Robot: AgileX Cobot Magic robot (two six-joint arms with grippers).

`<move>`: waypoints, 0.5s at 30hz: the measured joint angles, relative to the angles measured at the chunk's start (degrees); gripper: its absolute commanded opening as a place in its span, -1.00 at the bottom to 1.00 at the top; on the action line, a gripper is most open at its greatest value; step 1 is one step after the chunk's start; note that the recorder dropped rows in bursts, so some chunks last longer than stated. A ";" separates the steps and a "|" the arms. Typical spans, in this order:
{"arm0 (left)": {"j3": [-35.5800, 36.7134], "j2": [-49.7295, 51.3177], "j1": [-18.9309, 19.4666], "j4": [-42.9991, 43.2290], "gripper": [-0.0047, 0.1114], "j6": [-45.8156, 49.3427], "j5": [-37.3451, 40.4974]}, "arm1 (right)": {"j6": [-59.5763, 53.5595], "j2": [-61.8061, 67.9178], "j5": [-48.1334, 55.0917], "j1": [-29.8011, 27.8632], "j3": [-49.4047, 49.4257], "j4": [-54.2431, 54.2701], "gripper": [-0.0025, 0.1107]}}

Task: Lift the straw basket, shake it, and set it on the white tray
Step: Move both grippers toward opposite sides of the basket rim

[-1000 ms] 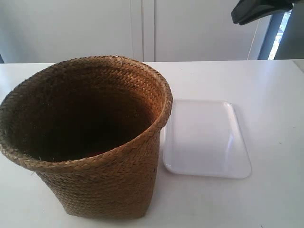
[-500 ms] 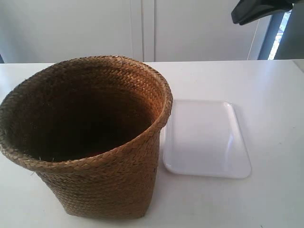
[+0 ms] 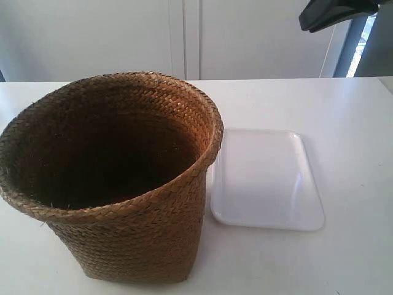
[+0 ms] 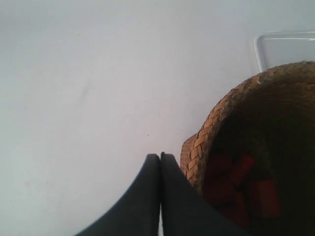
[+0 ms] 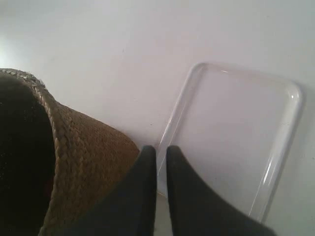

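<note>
The straw basket (image 3: 132,236) stands upright on the white table, wide braided rim up and dark inside. The white tray (image 3: 267,178) lies flat beside it, almost touching its side. In the left wrist view my left gripper (image 4: 160,157) is shut with nothing in it, above bare table just outside the basket's rim (image 4: 206,132). Red pieces (image 4: 242,169) show dimly inside the basket. My right gripper (image 5: 161,149) hangs over the gap between the basket's wall (image 5: 83,162) and the tray (image 5: 236,128), fingers nearly together with only a narrow slit, empty.
The white table (image 3: 350,104) runs back to a pale wall with cabinet doors. A black arm part (image 3: 334,12) juts in at the exterior view's top right. A corner of the tray (image 4: 285,46) shows beyond the basket in the left wrist view.
</note>
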 measured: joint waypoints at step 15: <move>0.00 0.00 0.00 -0.81 -0.92 3.62 2.11 | 2.51 1.16 -0.82 0.00 -0.12 5.50 -0.76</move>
